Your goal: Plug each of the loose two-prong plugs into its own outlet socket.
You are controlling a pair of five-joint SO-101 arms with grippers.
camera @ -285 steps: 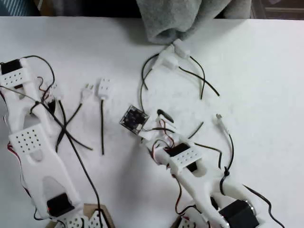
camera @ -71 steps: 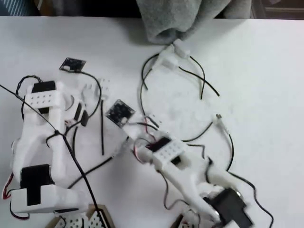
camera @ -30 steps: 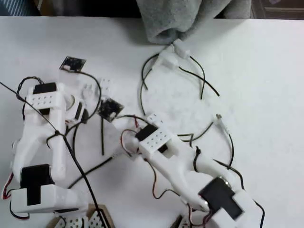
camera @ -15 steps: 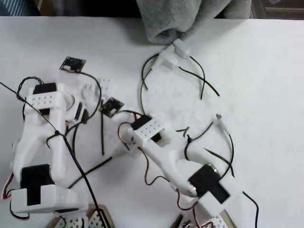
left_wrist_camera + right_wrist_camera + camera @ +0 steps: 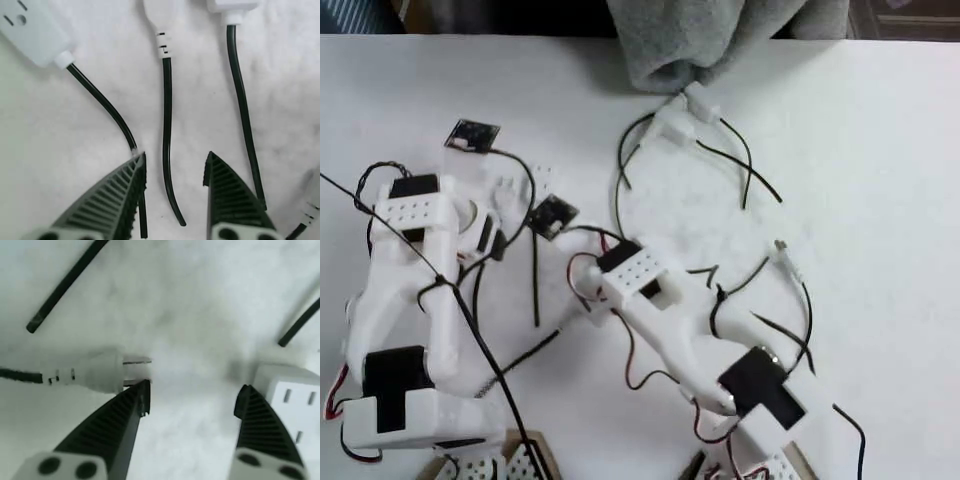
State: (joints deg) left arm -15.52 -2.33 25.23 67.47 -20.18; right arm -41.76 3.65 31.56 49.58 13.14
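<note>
Two jaws apart, you are hovering the right gripper [image 5: 192,392] between plug [image 5: 97,374] and socket [image 5: 292,400]; centre over the plug's body before clamping.

The white desk top [image 5: 880,150] looks matt and faintly mottled; whether it is cloth or paper I cannot tell. The white two-prong plug [image 5: 97,374] is smooth moulded plastic with a soft sheen, and its prongs [image 5: 136,361] are bright metal. The white outlet socket block [image 5: 292,397] is the same smooth plastic. The black cords [image 5: 166,125] have a smooth, slightly glossy rubbery skin. The left hand [image 5: 175,157] and right hand [image 5: 194,388] are matt black plastic, ribbed. The white arm shells [image 5: 420,300] are matt plastic. The grey heap [image 5: 710,40] is soft, fuzzy cloth.
</note>
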